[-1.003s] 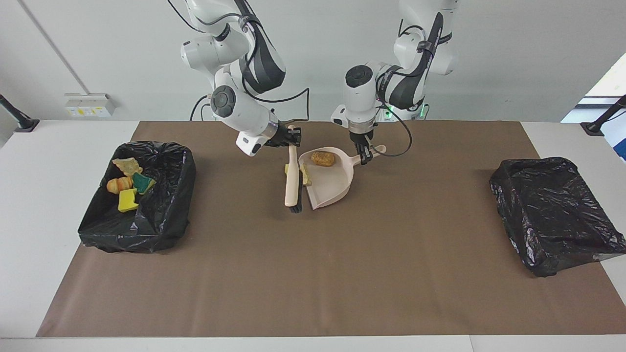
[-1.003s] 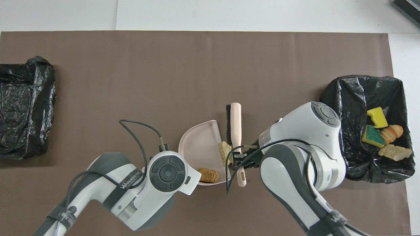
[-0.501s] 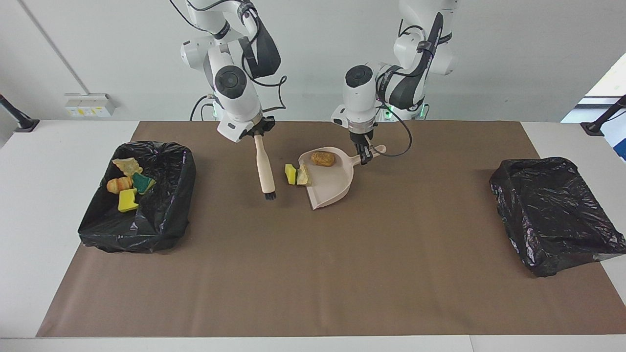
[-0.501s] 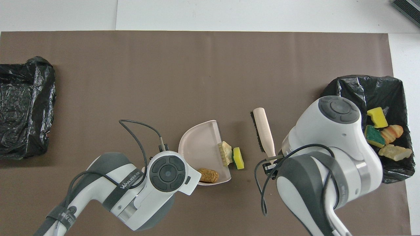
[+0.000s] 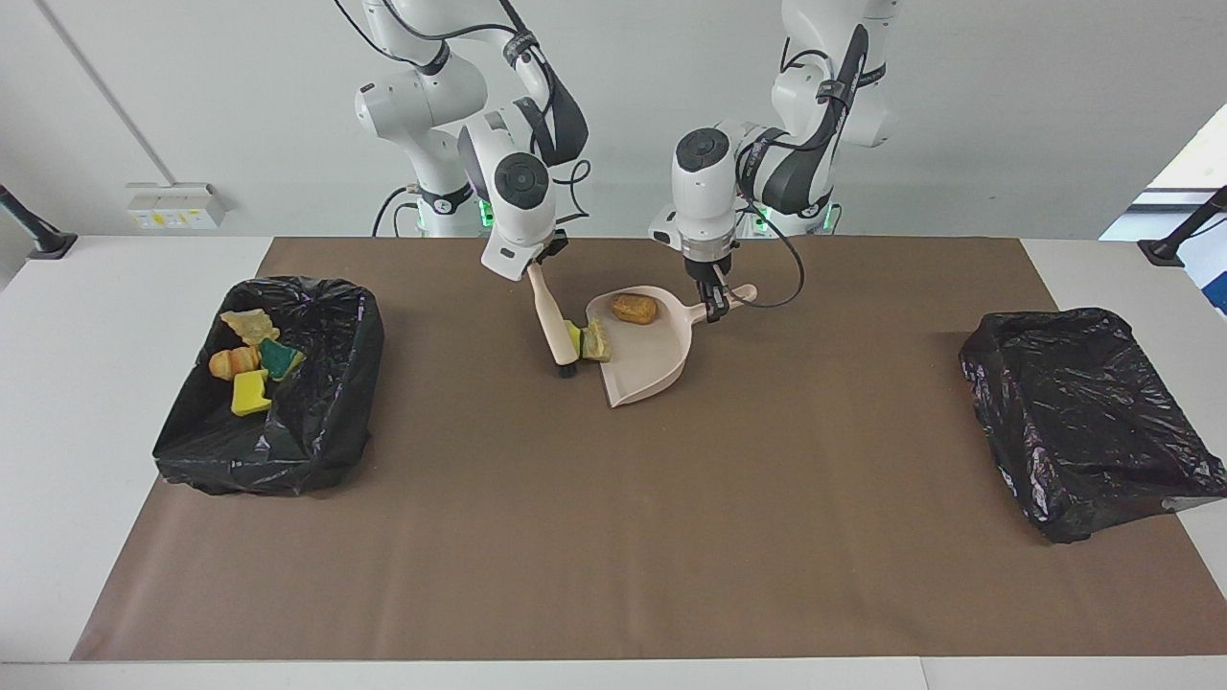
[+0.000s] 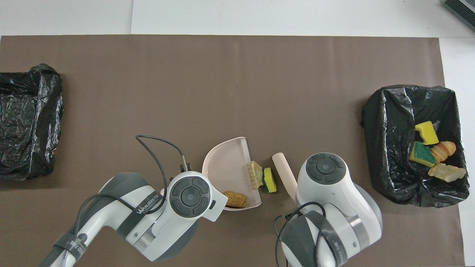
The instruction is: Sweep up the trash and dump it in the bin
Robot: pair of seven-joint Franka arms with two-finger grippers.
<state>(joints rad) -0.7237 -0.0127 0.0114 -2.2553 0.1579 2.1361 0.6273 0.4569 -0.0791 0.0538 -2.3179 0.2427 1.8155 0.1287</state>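
My right gripper (image 5: 539, 261) is shut on the handle of the beige brush (image 5: 554, 321). The brush hangs tilted, its black bristles (image 5: 567, 369) down at the mat beside a yellow-green sponge bit (image 5: 574, 337). That bit touches a tan chunk (image 5: 596, 341) at the mouth of the beige dustpan (image 5: 644, 356). A brown chunk (image 5: 635, 309) lies inside the pan. My left gripper (image 5: 714, 305) is shut on the pan's handle. In the overhead view the sponge bit (image 6: 269, 180), tan chunk (image 6: 255, 174), pan (image 6: 224, 163) and brush handle (image 6: 284, 172) show; both grippers are hidden under the arms.
A black-lined bin (image 5: 316, 422) at the right arm's end of the table holds several scraps: yellow sponge (image 5: 251, 393), green-faced sponge (image 5: 280, 357), bread-like chunks (image 5: 233, 362). Another black-lined bin (image 5: 1083, 422) stands at the left arm's end. A brown mat (image 5: 613, 537) covers the table.
My right gripper lifted the brush from the pan's mouth, swung it toward the right arm's end, then brought it back to the sponge bit. The left gripper and pan stayed still.
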